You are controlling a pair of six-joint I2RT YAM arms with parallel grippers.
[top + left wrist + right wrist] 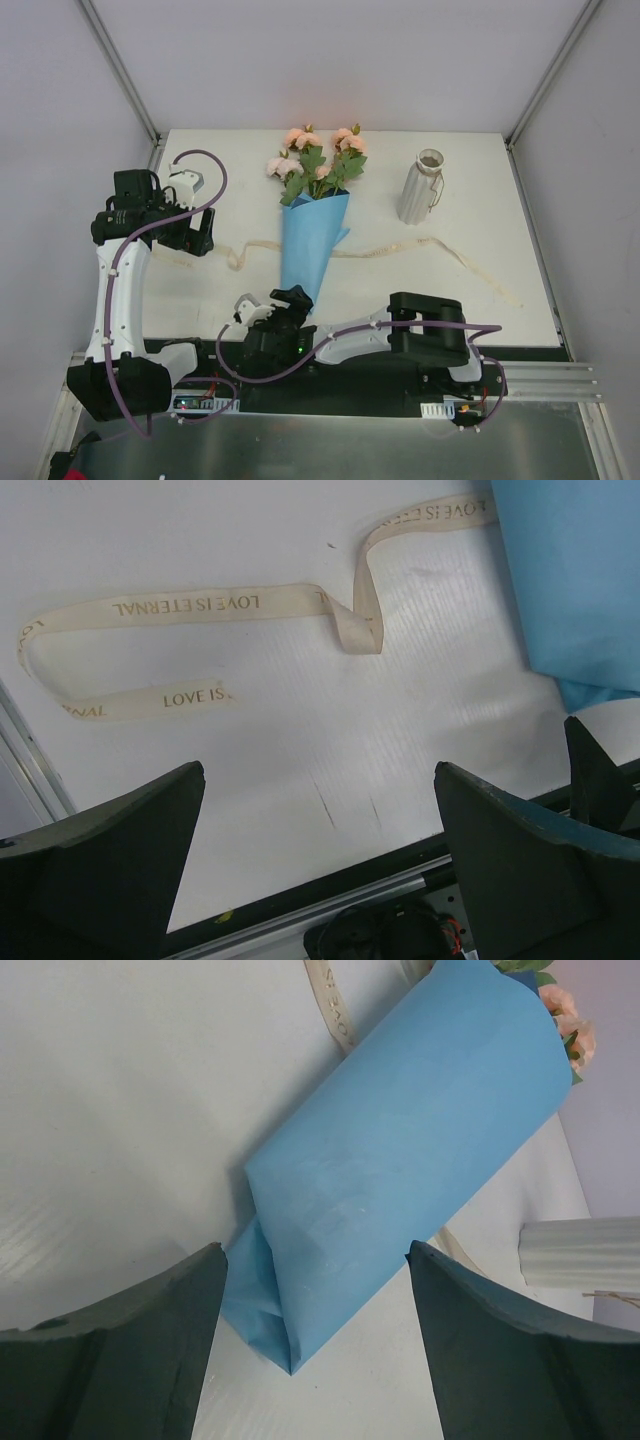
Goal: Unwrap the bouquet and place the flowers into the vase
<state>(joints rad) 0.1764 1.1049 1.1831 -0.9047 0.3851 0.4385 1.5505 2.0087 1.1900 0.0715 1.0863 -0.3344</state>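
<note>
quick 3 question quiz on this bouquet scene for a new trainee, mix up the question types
1. True or false: the cream ribbon lies untied on the table.
2. Which end of the blue paper cone points toward the right fingers? A. the pointed tip B. the blooms C. its middle
3. How many flowers stand in the vase?
Key: 1 true. 2 A. 3 zero; all are in the cone.
</note>
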